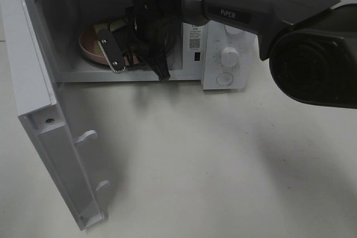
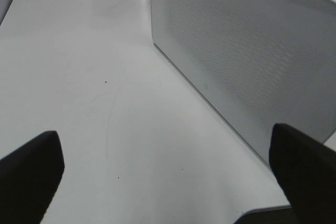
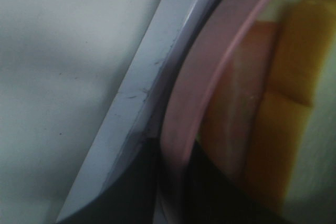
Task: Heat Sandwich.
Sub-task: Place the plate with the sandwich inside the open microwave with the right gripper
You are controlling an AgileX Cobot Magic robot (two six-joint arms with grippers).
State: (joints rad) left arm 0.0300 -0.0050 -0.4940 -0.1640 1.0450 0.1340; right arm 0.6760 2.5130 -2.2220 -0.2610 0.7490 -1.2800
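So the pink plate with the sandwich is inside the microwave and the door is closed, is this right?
Not quite: the door is open, swung out to the left side, as the exterior high view shows. The pink plate with the sandwich is indeed inside the microwave.

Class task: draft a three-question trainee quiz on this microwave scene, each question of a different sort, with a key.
1. True or false: the microwave door stands open.
2. The pink plate holding the sandwich sits: A on a shelf; B inside the microwave; C on top of it.
3. Fill in: the left pincer has its jaws ____.
Key: 1 true; 2 B; 3 open.
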